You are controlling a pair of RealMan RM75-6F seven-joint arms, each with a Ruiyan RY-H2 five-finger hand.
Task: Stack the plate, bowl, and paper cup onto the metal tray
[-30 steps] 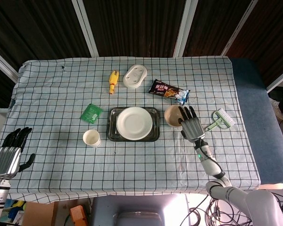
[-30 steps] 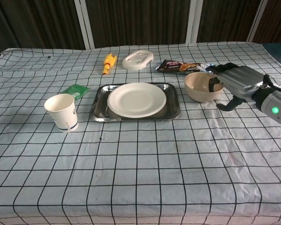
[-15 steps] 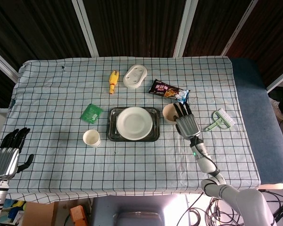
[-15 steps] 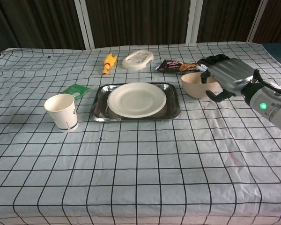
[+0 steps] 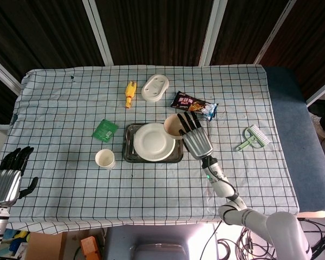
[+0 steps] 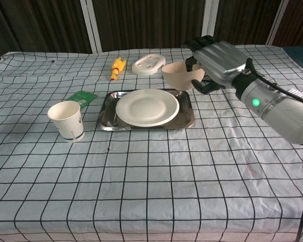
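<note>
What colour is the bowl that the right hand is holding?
The bowl in the right hand is pale beige, clearest in the chest view.

Silver-backed right hand (image 6: 219, 59), black fingers (image 5: 188, 122) — green light, perhaps an LED, on grey forearm.

The cloth (image 5: 65, 108) is showing a white ground with a black grid. The tray (image 5: 128, 153) is showing bare silver metal, the plate (image 5: 151, 142) white, the bowl (image 6: 179, 74) beige. The cup (image 5: 105, 158) is showing white with a dark band. The right hand (image 6: 217, 58) is showing a silver back and black fingers (image 5: 187, 122); the left hand (image 5: 8, 174) likewise.
</note>
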